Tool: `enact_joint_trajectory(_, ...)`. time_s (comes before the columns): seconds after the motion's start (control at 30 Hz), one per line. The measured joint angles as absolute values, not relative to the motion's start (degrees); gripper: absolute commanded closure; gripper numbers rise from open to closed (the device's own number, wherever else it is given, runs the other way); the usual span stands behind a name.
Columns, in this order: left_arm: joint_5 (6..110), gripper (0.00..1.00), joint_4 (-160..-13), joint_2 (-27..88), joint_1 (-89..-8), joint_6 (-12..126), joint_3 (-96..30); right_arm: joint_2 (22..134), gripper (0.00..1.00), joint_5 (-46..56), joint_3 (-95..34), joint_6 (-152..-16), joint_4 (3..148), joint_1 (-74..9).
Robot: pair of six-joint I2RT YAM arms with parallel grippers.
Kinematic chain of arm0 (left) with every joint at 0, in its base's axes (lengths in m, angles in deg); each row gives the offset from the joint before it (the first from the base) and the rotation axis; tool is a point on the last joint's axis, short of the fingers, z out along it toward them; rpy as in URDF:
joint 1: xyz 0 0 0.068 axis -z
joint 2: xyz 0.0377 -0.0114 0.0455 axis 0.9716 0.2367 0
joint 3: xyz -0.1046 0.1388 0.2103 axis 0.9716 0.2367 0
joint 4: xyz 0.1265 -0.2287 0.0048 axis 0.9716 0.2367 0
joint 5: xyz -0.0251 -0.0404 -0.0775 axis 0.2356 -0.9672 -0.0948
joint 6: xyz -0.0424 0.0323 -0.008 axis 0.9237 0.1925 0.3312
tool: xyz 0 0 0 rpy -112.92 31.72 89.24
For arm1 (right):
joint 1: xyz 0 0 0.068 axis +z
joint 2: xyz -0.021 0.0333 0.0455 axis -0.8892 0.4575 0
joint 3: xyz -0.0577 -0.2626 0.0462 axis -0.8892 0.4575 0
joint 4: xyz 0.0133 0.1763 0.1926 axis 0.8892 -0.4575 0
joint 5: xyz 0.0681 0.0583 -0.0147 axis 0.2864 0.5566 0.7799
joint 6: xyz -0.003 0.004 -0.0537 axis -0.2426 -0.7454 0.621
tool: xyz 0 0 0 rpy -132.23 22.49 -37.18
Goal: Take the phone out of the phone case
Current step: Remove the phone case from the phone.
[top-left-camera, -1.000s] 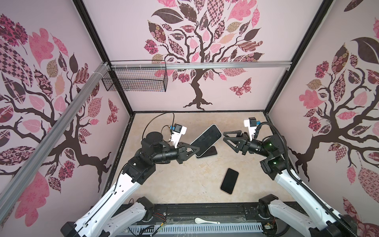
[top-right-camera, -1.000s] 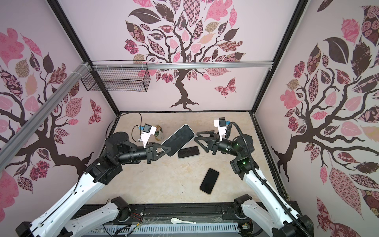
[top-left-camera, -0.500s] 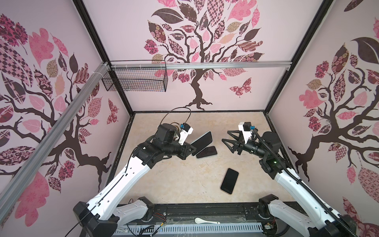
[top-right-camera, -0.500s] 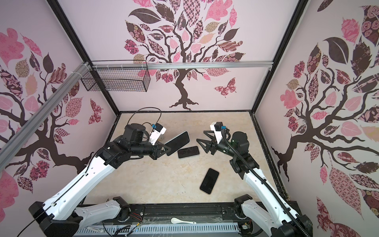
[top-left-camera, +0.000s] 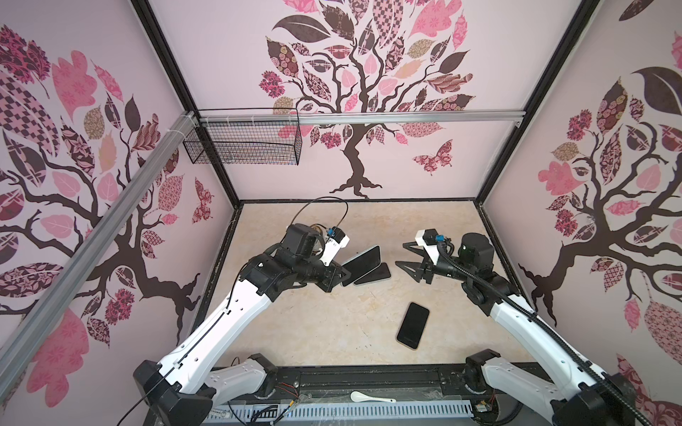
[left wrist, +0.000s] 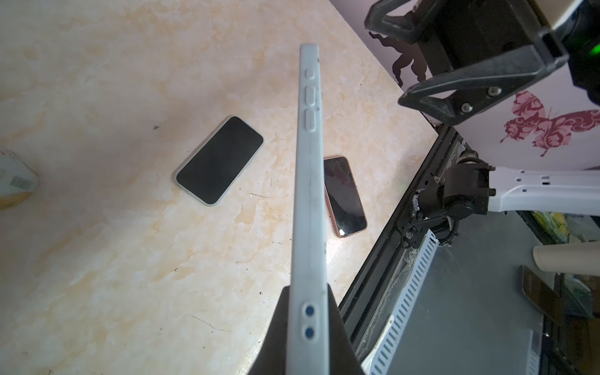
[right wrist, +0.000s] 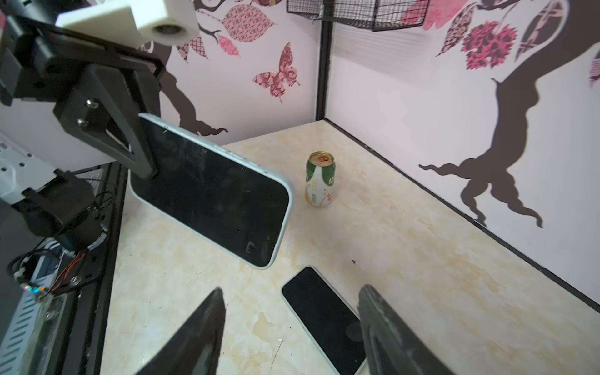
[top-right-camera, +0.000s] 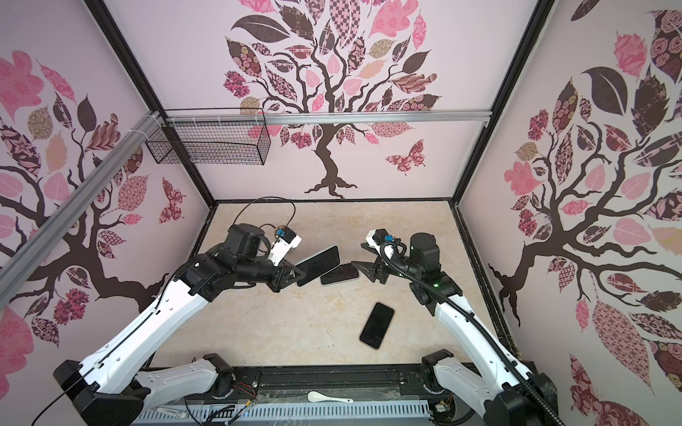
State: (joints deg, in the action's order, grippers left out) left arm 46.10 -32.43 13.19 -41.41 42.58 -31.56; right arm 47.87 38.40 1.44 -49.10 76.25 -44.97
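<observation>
— Start at the front; what lies nearest?
— A white spoon (top-left-camera: 371, 398) on the front rail; beyond it a pink-rimmed phone (top-left-camera: 413, 325) flat on the table (top-left-camera: 313, 332); farther in, a second cased phone (top-left-camera: 376, 276) lying screen up.
— And the one that matters?
— The phone (right wrist: 211, 194) sits in its pale case (left wrist: 308, 194), off the table, high above that second one; the left gripper (top-left-camera: 343, 274) is clamped across its faces at one end; the right gripper (top-left-camera: 400, 254) faces the free end with jaws spread, holding nothing.
— How will it handle?
— I'd judge the case soft and rubbery; the phone stiff, glassy, slick and breakable, yet light enough for one pinch; the right should catch the case's rim at a free corner and peel, not squeeze the screen.
— Behind that?
— A can (right wrist: 320, 183) upright, well apart; a wire basket (top-left-camera: 243, 147) on the back wall.
— Changed in the last second?
— The left arm has stretched out; the phone shows smaller and lower, nearer the one beneath; the phones on the table haven't moved.
</observation>
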Motion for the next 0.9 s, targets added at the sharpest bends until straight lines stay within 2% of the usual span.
enact_joint_trajectory(0.2,42.21,1.00,-30.96,12.78,-42.44,32.19,-33.59,49.64,0.33,46.93,0.59,-44.33,75.00,-44.97)
enact_joint_trajectory(0.4,31.85,1.00,-29.54,13.37,-50.66,22.36,-37.18,51.30,0.36,52.66,1.53,-41.18,77.87,-44.88)
enact_joint_trajectory(0.57,26.78,1.00,-25.17,13.35,-52.30,12.39,-38.36,50.47,0.41,47.63,3.67,-37.84,82.37,-41.08)
enact_joint_trajectory(0.73,23.85,1.00,-18.66,13.78,-52.28,3.74,-39.93,48.76,0.37,41.79,4.96,-32.44,82.65,-36.51)
enact_joint_trajectory(0.9,22.21,1.00,-13.09,15.92,-52.28,-3.52,-43.91,48.17,0.35,42.27,3.28,-28.05,77.32,-36.60)
